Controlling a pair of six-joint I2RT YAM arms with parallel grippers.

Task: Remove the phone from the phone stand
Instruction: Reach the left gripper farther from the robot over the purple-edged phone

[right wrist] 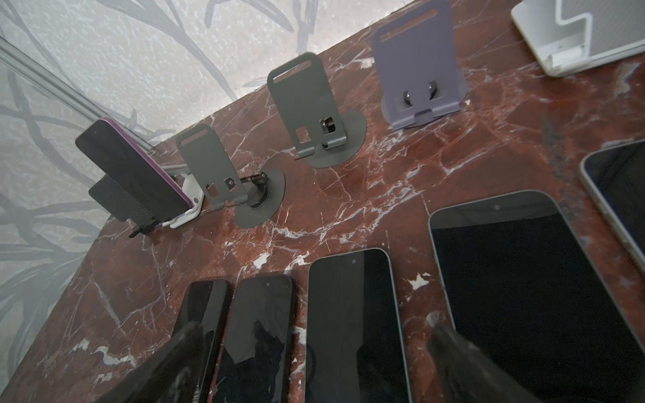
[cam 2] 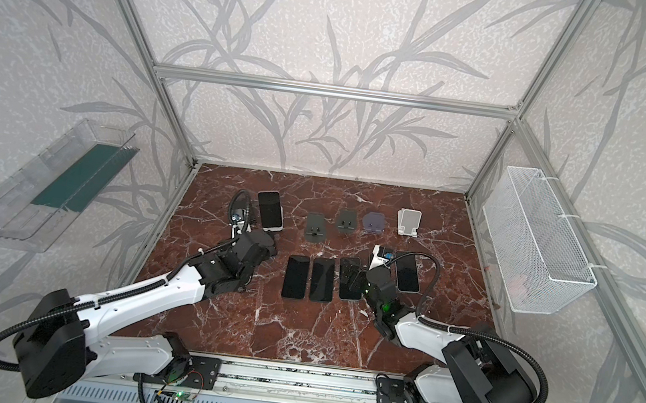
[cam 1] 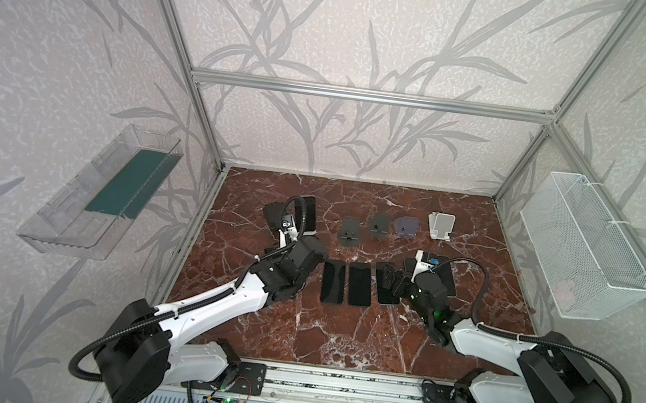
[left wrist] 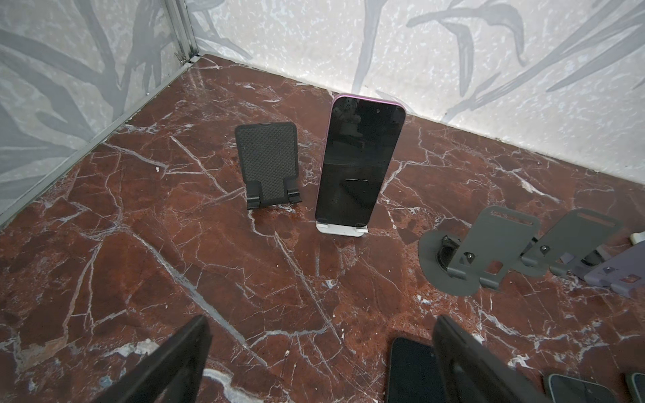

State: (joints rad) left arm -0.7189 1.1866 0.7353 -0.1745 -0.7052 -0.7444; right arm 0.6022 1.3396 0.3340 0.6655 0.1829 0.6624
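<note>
Left wrist view shows the phone [left wrist: 359,164], purple-edged and dark-screened, propped upright and leaning back in a white stand [left wrist: 340,229]. An empty black stand [left wrist: 267,162] is set just beside it. The left gripper [left wrist: 319,363] is held near the phone but apart from it, with its jaws spread wide and nothing between them. In both top views the phone [cam 2: 270,209] is seen toward the far left of the marble table [cam 2: 296,333], in line with a row of empty stands: two grey stands [cam 2: 315,226], a purple stand [cam 2: 373,222] and a second white stand [cam 2: 409,221]. Five flat phones [cam 2: 322,280] are laid screen-up nearer the front. The right gripper [right wrist: 314,366] is poised low over these, its jaws likewise released and gripping nothing.
</note>
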